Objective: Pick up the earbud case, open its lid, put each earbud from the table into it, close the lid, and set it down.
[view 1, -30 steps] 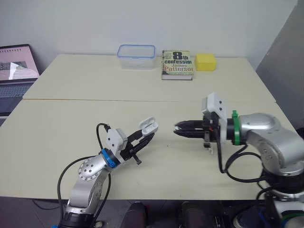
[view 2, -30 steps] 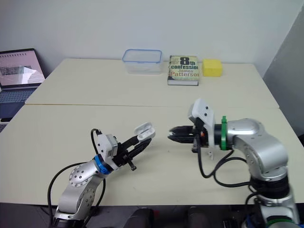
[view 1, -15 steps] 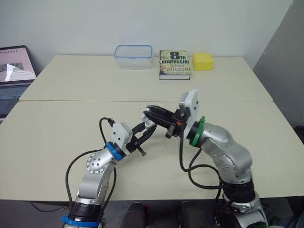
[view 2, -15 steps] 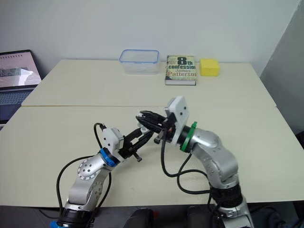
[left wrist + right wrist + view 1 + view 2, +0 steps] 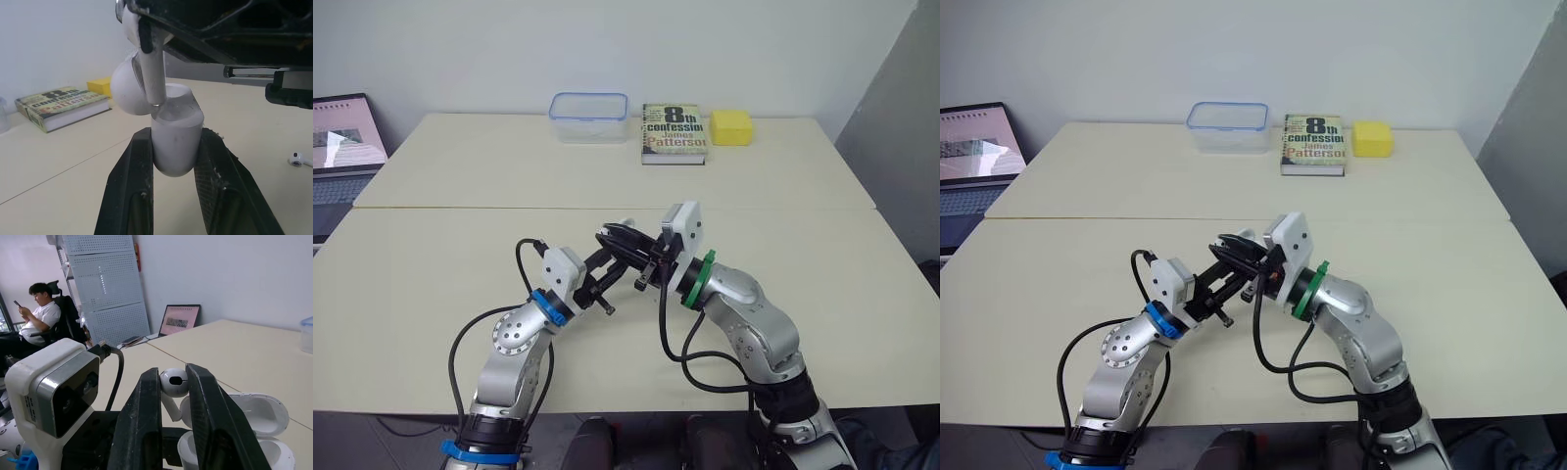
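Far left there's a laptop (image 5: 347, 147) open just off the edge of the table (image 5: 440, 255).

Moving in toward the middle, the left gripper (image 5: 605, 272) is up off the tabletop with the earbud case (image 5: 177, 132) squeezed between its two black fingers. The case body sits upright in the pinch, one finger pressed on each side, so that claw is closed snug on it. The lid (image 5: 127, 88) is flipped open and hangs back behind the body.

Right next to it, coming in from the right side, the right gripper (image 5: 1232, 247) is nose to nose with the left one, just above the case. Its fingers are nearly closed, with only a narrow gap, and they're clamped on the round head of an earbud (image 5: 172, 381). The stem points down and its tip is right at the open mouth of the case. Can't tell if it's seated in its slot yet.

The other earbud (image 5: 296, 158) is lying on the tabletop, apart from the case, nothing touching it.

Along the far edge of the table, left to right: a clear plastic container (image 5: 588, 116) with a blue rim, a paperback book (image 5: 674, 132) lying flat, and a yellow block (image 5: 729, 126) just beside the book.

In the right wrist view there's a person (image 5: 34, 318) in a chair in the background, looking at a phone.
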Robot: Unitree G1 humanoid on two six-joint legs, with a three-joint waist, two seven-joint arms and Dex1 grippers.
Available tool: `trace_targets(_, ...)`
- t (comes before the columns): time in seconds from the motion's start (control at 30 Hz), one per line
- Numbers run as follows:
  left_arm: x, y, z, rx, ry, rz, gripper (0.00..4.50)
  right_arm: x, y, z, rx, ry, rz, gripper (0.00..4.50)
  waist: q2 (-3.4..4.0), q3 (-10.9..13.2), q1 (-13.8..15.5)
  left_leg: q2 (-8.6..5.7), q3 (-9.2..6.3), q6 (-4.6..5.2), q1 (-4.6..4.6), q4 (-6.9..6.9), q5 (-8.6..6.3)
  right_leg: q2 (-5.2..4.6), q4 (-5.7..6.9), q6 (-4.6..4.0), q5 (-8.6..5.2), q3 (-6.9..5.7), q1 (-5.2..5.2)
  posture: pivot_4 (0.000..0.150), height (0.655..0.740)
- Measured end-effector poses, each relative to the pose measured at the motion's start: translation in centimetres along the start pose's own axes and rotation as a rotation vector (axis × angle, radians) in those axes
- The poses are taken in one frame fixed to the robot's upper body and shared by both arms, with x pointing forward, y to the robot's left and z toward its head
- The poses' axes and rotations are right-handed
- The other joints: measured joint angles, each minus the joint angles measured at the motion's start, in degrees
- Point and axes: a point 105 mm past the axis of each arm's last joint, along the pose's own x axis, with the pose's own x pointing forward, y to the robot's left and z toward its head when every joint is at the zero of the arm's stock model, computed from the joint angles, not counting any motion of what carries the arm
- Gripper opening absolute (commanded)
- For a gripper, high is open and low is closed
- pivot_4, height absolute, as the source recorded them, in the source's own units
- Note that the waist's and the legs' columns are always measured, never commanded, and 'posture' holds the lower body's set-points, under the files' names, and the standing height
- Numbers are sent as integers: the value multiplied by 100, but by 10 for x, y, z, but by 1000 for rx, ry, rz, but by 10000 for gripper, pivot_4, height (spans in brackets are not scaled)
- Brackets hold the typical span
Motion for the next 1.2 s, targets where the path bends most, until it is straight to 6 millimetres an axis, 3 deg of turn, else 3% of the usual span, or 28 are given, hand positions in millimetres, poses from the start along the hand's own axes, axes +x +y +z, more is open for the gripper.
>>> trace_targets(0.43,1,1,0,-4,1,12,7501,-10,-8,-8,1,8,-64,3725,0,0,-1,0,0,0,0,-1,0,0,-1,2,-1,0,0,1500,7400)
trace_targets(1.0,1,0,-2,-19,16,10,7501,-8,-6,-20,-17,12,-89,3725,0,0,0,0,0,0,0,-1,0,-1,-1,26,-15,0,0,1500,7400)
trace_targets(1.2,1,-1,-4,-23,21,11,7501,-11,-6,-19,-31,14,-88,24998,0,0,2,0,-2,0,0,-1,0,0,-1,26,-16,-1,0,1500,7400)
